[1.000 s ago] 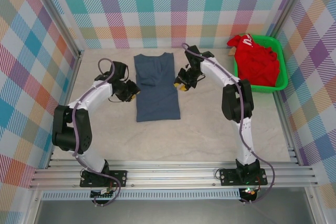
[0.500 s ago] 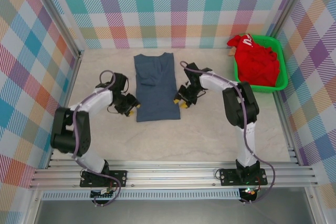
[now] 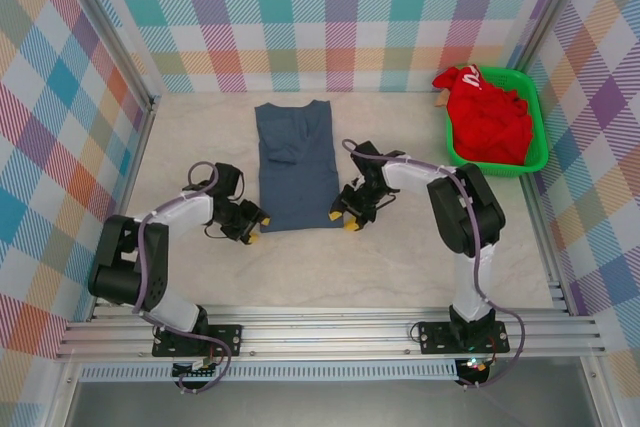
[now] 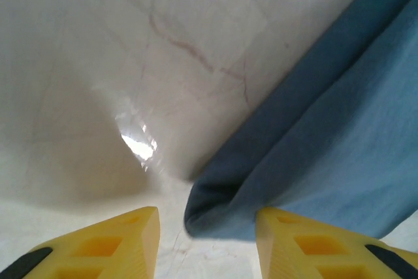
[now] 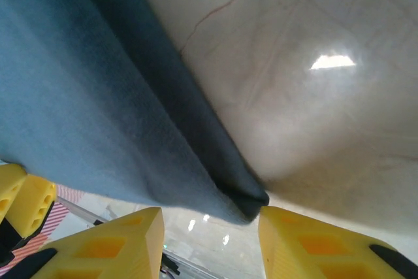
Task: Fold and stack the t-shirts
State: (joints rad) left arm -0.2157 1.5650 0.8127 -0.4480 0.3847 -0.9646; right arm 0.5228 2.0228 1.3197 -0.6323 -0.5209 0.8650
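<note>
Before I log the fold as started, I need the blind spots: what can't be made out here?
Top view: blue t-shirt sleeves, lost in its own folds.
Top view: red t-shirt lower layers, bunched inside the green basket.
Wrist views: left gripper and right gripper finger bases, cut by the bottom edge.

The red t-shirt [image 3: 488, 117] lies bunched in the green basket [image 3: 541, 142], its folds hiding its outline and part of its white mark [image 3: 473, 77]. In both wrist views the blue t-shirt [image 4: 339, 129] runs off the frame beyond one corner. The lower edge crops the fingers of the left gripper [image 4: 206, 233] and right gripper [image 5: 209, 240].
</note>
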